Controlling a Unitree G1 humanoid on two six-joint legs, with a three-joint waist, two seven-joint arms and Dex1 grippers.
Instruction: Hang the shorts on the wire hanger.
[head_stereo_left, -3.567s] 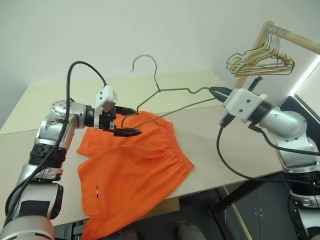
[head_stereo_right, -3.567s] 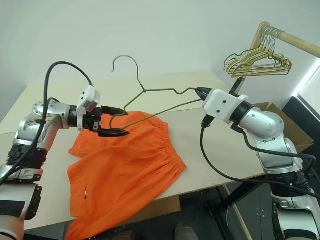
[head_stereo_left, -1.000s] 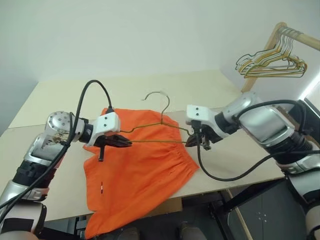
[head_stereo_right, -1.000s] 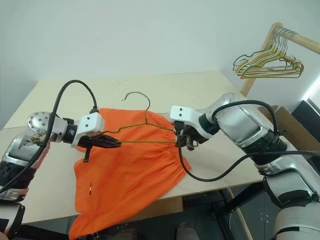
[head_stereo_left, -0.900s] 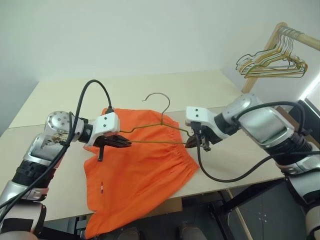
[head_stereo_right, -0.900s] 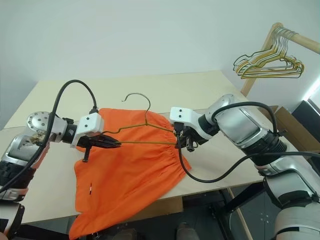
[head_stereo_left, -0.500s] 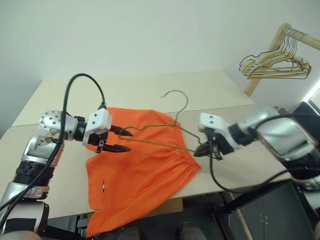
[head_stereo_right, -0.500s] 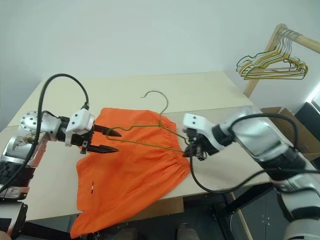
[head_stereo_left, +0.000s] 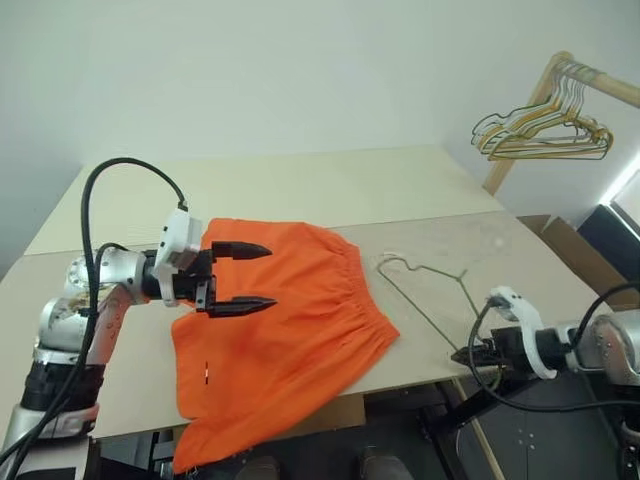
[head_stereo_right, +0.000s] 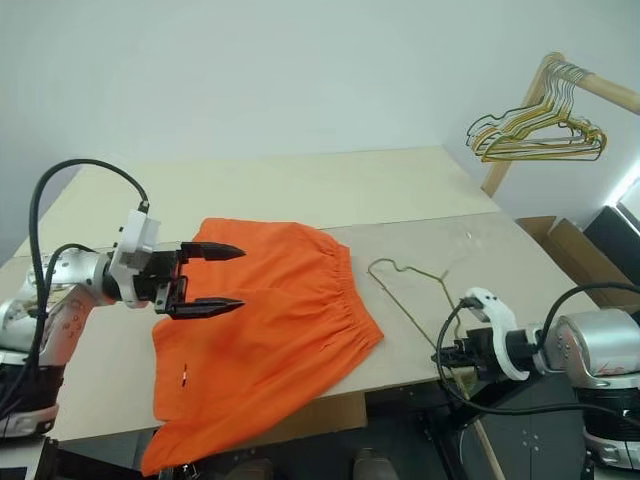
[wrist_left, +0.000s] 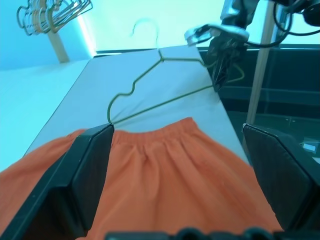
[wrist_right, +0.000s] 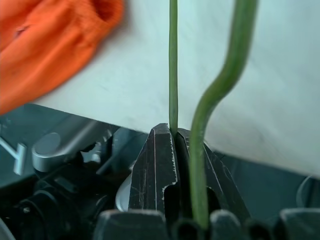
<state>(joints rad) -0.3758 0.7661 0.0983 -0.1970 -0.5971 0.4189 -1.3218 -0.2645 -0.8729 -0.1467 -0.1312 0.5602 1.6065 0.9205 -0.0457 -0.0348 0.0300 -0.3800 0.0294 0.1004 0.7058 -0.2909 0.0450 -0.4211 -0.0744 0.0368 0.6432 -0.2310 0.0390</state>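
The orange shorts (head_stereo_left: 290, 320) lie spread on the table, one leg hanging over the front edge. My left gripper (head_stereo_left: 268, 275) hovers open over their left part, holding nothing; its wide black fingers (wrist_left: 85, 175) frame the waistband (wrist_left: 165, 137). The thin wire hanger (head_stereo_left: 430, 290) is held tilted up over the table to the right of the shorts, apart from them, one corner (head_stereo_right: 385, 264) nearest the waistband. My right gripper (head_stereo_left: 468, 354) is at the table's front right edge, shut on the hanger's corner; up close the wire (wrist_right: 173, 65) runs out from between its jaws.
A wooden rail (head_stereo_left: 590, 80) at the back right carries a bunch of yellowish and dark hangers (head_stereo_left: 545, 130). A cardboard box (head_stereo_right: 570, 245) stands beyond the table's right end. The beige table (head_stereo_left: 300, 190) has bare room behind the shorts.
My left gripper is still open wide and has drawn back. My right gripper has swung the hanger right and down, off the shorts.
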